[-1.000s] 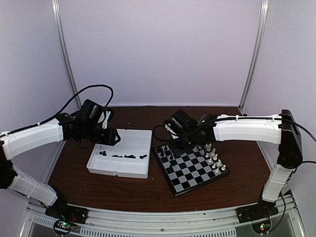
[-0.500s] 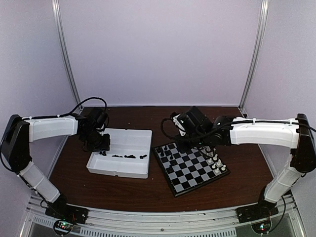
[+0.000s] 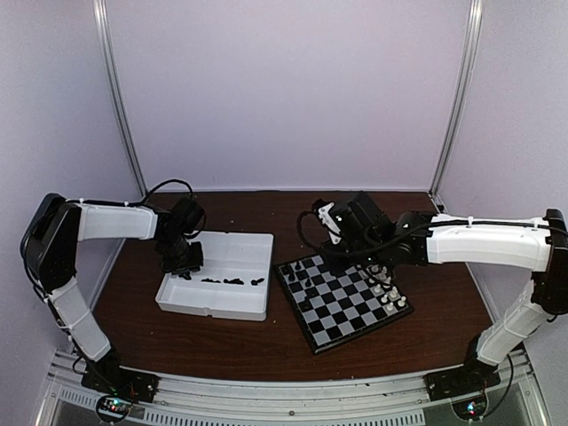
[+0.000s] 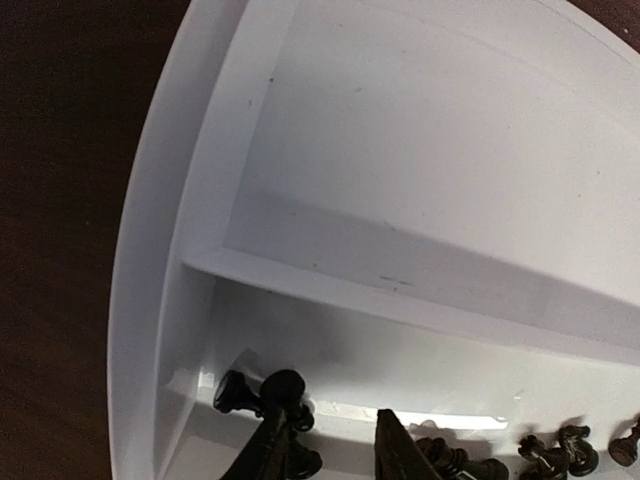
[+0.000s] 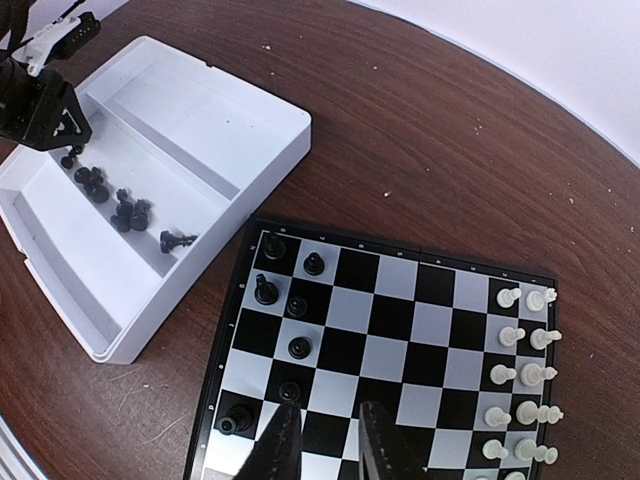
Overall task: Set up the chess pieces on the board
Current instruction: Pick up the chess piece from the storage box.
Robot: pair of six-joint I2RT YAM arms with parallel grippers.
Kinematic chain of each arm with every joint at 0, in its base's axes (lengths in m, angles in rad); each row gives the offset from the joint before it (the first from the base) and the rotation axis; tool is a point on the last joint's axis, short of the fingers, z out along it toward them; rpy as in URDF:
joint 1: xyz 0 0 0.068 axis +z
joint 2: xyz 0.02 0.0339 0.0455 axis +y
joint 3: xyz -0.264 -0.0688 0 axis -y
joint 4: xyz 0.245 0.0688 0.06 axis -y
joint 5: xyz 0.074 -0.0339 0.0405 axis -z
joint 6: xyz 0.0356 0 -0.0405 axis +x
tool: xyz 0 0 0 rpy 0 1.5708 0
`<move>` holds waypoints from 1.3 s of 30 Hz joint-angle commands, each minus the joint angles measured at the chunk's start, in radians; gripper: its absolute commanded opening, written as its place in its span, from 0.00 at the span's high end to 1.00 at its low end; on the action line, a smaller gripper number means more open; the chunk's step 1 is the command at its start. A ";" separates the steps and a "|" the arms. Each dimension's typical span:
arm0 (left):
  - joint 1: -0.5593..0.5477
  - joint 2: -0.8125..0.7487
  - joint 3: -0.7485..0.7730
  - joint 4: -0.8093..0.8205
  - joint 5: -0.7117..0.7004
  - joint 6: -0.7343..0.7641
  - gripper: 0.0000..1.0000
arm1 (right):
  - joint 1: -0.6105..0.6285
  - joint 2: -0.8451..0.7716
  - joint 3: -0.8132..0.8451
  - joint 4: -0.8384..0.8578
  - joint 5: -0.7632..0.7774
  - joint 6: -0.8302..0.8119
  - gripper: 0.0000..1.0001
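Note:
The board (image 3: pixel 342 311) lies right of centre, with several black chess pieces (image 3: pixel 297 277) on its left squares. In the right wrist view these black pieces (image 5: pixel 297 305) stand in the board's (image 5: pixel 400 330) two left columns. My right gripper (image 5: pixel 330 440) hovers above the board's near-left part, open by a narrow gap with nothing between its fingers. My left gripper (image 4: pixel 335 440) is down in the white tray's (image 4: pixel 400 300) middle compartment, open. A black piece (image 4: pixel 285 385) lies against its left fingertip. White tray floor shows between the fingers.
More loose black pieces (image 3: pixel 232 281) lie in a row in the tray (image 3: pixel 213 311), seen also as pieces (image 5: pixel 125 210) from the right wrist. White pieces (image 5: pixel 520 335) line the board's right side. Dark wooden table (image 3: pixel 266 346) surrounds both.
My left arm swung in and lowered its gripper into the tray's left end, its jaws narrowing. My right arm drew back and rightward from the board's far-left corner.

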 commanded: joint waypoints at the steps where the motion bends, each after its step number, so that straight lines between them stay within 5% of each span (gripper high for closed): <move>1: 0.010 0.018 0.023 0.010 -0.067 -0.063 0.69 | -0.004 -0.032 -0.024 0.028 0.006 -0.006 0.77; 13: 0.031 0.099 0.028 0.035 -0.032 -0.147 0.70 | -0.005 -0.053 -0.036 0.016 0.012 -0.016 0.77; 20: 0.032 0.103 0.035 0.047 -0.031 -0.146 0.86 | -0.006 -0.062 -0.036 0.019 0.005 -0.009 0.78; 39: 0.028 -0.203 -0.048 0.230 0.137 -0.158 0.89 | -0.005 0.059 0.025 0.193 -0.196 0.076 0.78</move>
